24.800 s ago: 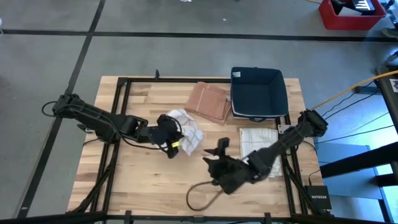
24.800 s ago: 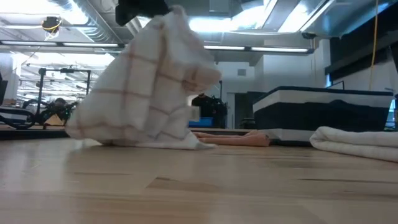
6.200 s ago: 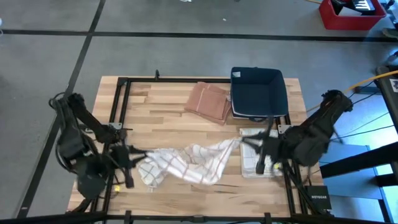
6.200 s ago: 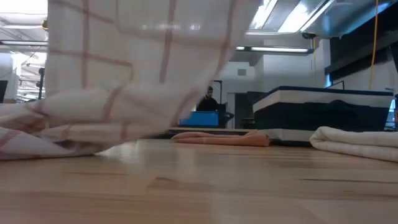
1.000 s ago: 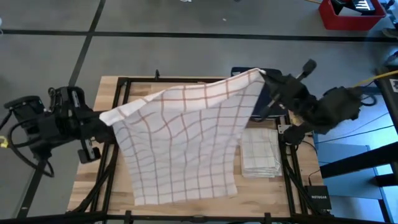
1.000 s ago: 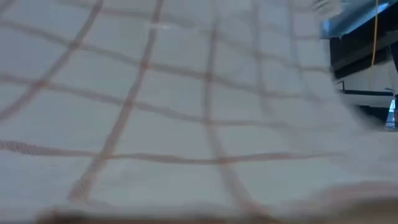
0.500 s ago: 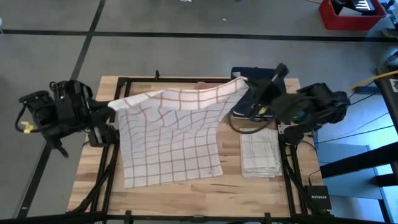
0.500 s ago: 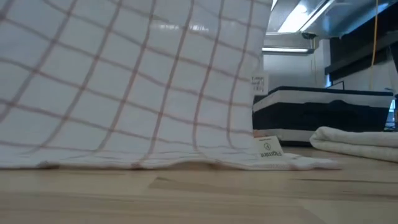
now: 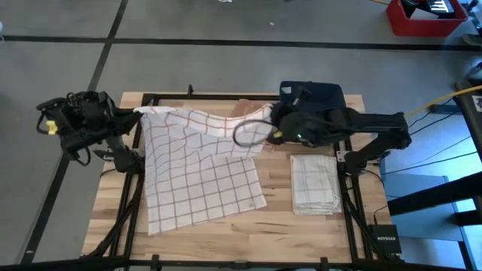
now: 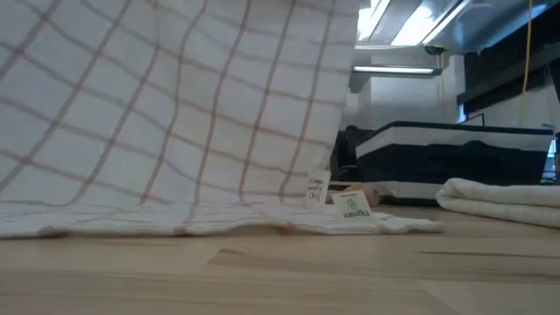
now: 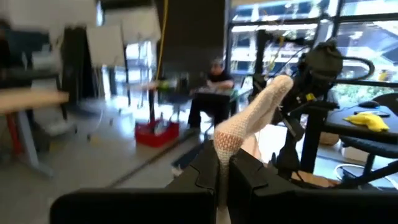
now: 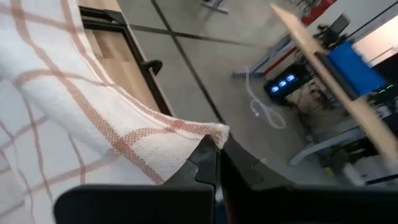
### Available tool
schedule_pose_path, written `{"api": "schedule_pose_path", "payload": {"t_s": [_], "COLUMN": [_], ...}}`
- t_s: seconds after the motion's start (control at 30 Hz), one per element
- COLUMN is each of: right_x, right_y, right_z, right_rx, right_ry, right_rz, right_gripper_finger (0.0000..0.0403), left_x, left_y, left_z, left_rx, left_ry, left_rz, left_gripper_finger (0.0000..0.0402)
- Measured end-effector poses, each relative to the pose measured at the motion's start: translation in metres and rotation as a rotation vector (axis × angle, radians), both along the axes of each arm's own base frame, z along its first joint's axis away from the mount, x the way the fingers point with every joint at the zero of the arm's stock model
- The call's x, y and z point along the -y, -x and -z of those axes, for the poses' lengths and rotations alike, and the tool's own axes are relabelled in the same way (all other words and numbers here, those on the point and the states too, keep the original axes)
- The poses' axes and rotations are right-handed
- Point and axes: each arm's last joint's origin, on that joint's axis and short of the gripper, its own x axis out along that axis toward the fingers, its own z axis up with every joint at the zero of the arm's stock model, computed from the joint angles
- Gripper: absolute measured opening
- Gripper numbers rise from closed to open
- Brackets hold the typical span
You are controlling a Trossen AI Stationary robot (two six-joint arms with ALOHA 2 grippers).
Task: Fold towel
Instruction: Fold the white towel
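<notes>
Two tools: we see left tool (image 11: 222,163) and right tool (image 12: 216,163) each clenched on a towel (image 9: 197,169) corner.
Why: we judge they spread it flat on the tabletop (image 9: 316,229).

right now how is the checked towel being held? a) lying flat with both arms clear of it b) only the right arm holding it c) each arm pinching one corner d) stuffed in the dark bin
c: the left gripper and the right gripper each have their jaws shut on a corner of the checked towel, whose lower part rests on the table.
</notes>
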Motion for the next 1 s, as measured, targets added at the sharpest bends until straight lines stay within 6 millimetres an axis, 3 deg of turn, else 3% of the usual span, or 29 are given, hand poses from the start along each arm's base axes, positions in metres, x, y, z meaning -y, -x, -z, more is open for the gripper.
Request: {"api": "schedule_pose_path", "payload": {"t_s": [0.17,0.47,0.8,1.0], "right_x": [0.023,0.07,0.116,0.144], "right_y": [-0.009,0.004,-0.019,-0.032], "right_z": [0.017,0.061,0.126,0.141], "right_rx": [0.083,0.275,0.55,0.556], "right_ry": [-0.037,-0.074,0.01,0.078], "right_rz": [-0.027,-0.058,-0.289,-0.257], "right_gripper_finger": [0.001,0.001,0.001,0.001], "left_x": [-0.009,-0.02,-0.038,-0.054], "left_y": [0.005,0.012,0.019,0.03], "left_z": [0.019,0.042,0.061,0.065], "left_rx": [0.022,0.02,-0.011,-0.004], "left_ry": [0.084,0.079,0.026,0.036], "left_rz": [-0.013,-0.014,-0.077,-0.121], "left_gripper_finger": [0.0005,0.0005,0.0005,0.0005]}}
